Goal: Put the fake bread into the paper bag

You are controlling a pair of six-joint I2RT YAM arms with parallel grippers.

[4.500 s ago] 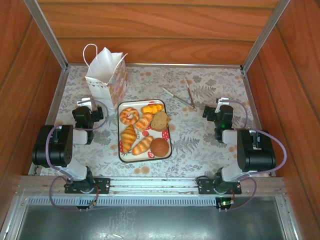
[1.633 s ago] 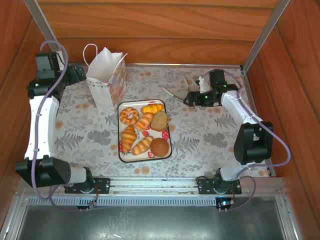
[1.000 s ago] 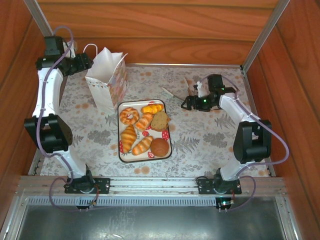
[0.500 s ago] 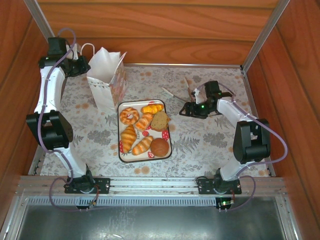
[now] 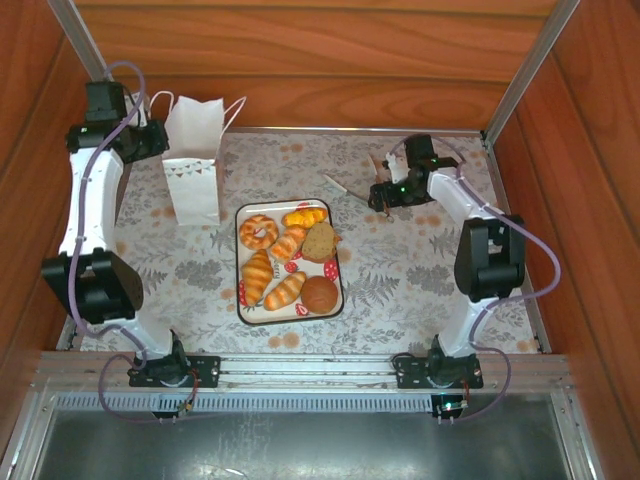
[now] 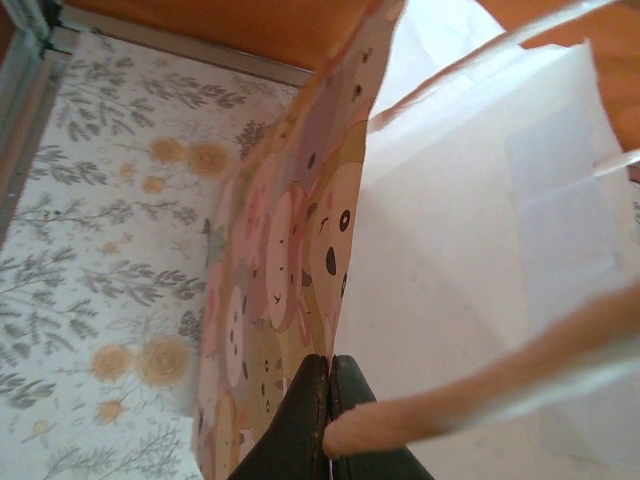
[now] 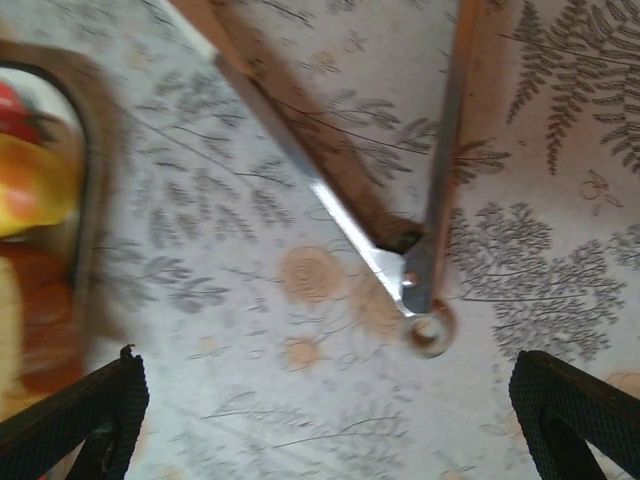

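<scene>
Note the left hand (image 5: 150,140) clamped shut on the top edge of the paper bag (image 5: 195,165), to the far left of the tray (image 5: 290,318); a second ago, spread wide beside that edge. Confirm in the left wrist view: both fingertips (image 6: 318,400) pressed together where the patterned side meets the white panel. Observe the bag turned since the grip, with its white face now toward the front and both cord loops standing up. Treat this as the bag held steady for loading. Note the right hand (image 5: 383,195) fully spread, poised low over the hinge of the metal tongs (image 5: 342,188) on the counter (image 5: 420,280) to the far right of the tray, touching nothing; shifted across to the tongs over the last few seconds. Find the fake bread (image 5: 288,260) untouched, every piece on the tray and none in the bag. Expect a tong pickup next; judge the task barely begun. Watch for the bag tipping under a one-sided pull.
</scene>
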